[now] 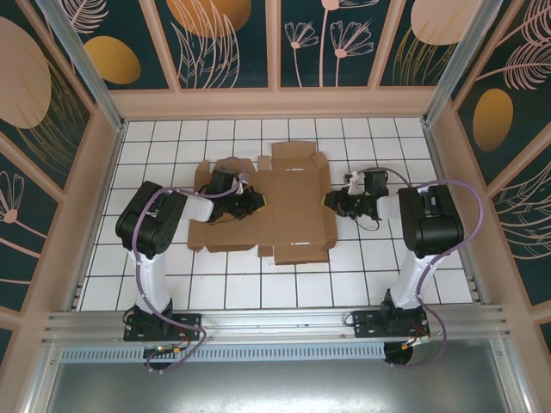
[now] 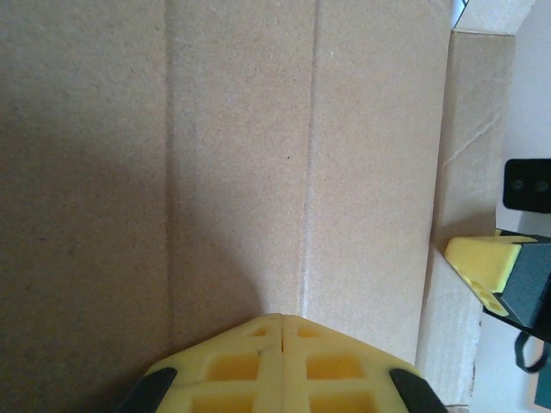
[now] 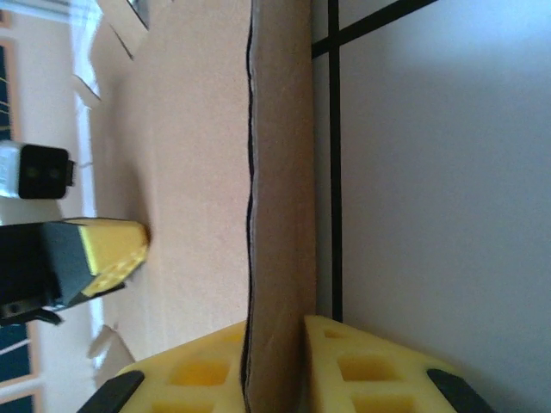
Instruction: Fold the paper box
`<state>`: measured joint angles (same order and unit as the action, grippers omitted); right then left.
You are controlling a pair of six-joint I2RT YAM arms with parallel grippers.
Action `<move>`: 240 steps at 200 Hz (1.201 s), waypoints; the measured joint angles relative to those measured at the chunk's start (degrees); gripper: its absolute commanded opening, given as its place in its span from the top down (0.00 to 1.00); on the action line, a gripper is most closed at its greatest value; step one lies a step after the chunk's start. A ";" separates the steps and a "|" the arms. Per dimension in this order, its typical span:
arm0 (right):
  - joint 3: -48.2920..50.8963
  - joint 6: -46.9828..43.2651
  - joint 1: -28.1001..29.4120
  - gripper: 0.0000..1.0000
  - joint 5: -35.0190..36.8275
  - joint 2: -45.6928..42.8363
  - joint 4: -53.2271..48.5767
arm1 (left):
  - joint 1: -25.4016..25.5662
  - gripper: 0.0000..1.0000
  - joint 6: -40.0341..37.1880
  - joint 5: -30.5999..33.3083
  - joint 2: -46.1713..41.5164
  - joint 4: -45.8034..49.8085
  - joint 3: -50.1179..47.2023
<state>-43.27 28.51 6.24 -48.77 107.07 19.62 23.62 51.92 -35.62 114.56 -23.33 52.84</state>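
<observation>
The paper box [image 1: 297,211] is brown die-cut cardboard lying mostly flat on the white tiles, flaps spread to the left, far and near sides. My left gripper [image 1: 258,202] is shut, and its yellow tips [image 2: 284,317] rest against a crease line on the box's flat panel [image 2: 232,155]. My right gripper [image 1: 331,200] is at the box's right edge. Its yellow fingers [image 3: 362,361] are partly open around a raised, doubled side wall [image 3: 280,172] that stands upright between them. The left gripper's finger [image 3: 112,245] shows across the panel in the right wrist view.
White tiled floor [image 1: 362,275] surrounds the box, with bare tiles on the near side. Patterned enclosure walls [image 1: 232,43] close in the back and both sides. An aluminium rail [image 1: 275,323] carries the arm bases along the near edge.
</observation>
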 measured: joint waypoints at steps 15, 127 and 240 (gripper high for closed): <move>1.18 2.29 -0.50 0.79 -2.05 0.61 3.52 | -0.26 1.00 0.28 -0.61 0.15 -0.50 -0.15; 7.54 17.22 -1.51 0.89 -11.13 1.38 24.35 | -1.31 1.00 1.18 -1.44 0.13 -2.23 -1.20; 3.52 4.42 2.40 1.00 -6.47 -3.26 1.01 | -0.24 0.98 1.05 -0.22 -0.92 -1.07 -1.44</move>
<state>-39.75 32.93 8.64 -55.24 103.81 20.62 23.38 52.97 -35.83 113.65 -24.40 51.40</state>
